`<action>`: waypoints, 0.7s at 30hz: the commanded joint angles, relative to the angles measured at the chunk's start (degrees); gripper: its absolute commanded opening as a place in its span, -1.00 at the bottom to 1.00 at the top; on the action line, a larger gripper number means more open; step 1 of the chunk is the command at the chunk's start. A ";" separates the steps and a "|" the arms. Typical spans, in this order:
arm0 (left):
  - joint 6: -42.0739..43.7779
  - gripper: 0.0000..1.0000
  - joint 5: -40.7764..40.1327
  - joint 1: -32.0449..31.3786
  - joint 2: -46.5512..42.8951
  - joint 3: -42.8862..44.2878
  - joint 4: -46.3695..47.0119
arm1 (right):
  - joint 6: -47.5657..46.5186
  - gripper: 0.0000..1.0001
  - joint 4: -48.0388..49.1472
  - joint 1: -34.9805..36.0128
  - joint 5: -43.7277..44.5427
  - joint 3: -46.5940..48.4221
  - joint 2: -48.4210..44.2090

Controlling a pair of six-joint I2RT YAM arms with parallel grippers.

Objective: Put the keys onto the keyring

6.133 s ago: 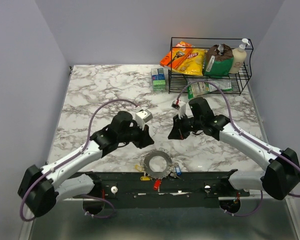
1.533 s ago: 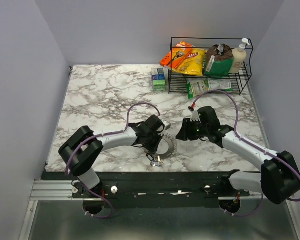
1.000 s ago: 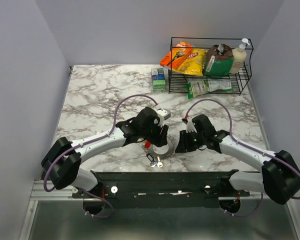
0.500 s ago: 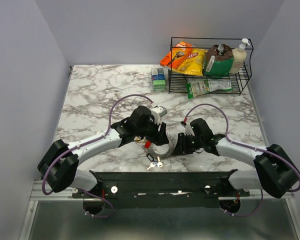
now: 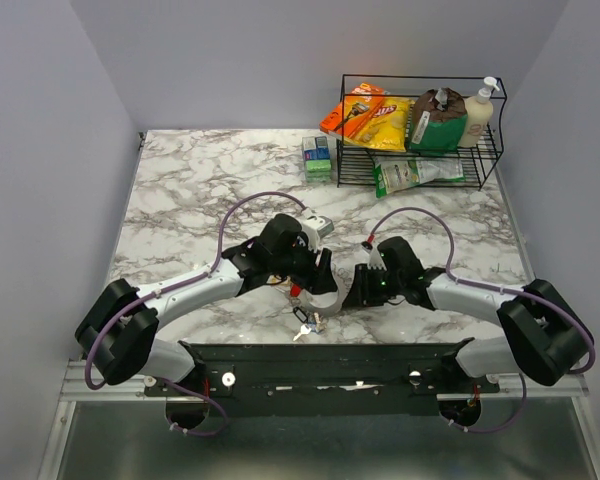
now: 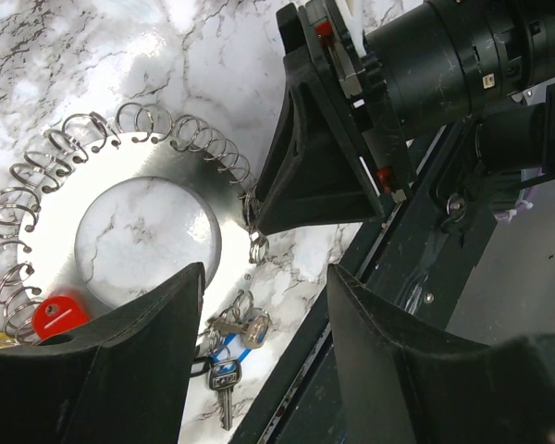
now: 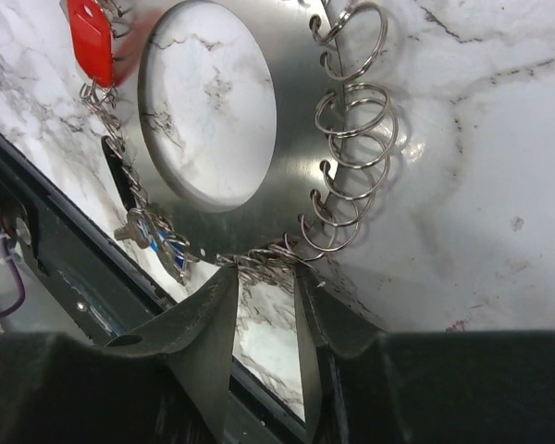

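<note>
Holds left end effector (image 6: 265, 275) open above flat silver ring-fringed metal keyring (image 6: 171, 176); reaches its rim with parted right end effector (image 7: 265, 268).

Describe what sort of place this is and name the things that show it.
Probably a robot lab test cell, not a home: two robot arms bolted to a black rail at a marble-patterned table, plain walls boxing it in, and a wire rack of snack bags.

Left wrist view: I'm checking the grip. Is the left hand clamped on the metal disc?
No, the left hand hangs open above the metal disc, gripping nothing.
</note>
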 commanded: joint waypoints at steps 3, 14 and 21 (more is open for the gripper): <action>0.30 0.28 1.97 0.21 0.07 -0.97 1.83 | -0.64 -0.21 2.29 0.11 2.70 0.11 1.17; 3.90 0.22 6.27 0.21 9.47 2.01 2.09 | 1.38 -0.03 -0.52 -0.33 6.38 -3.22 -16.56; 6.63 0.14 9.96 -0.85 16.77 6.50 4.20 | 2.35 0.09 -3.86 -5.16 8.50 -6.48 -23.88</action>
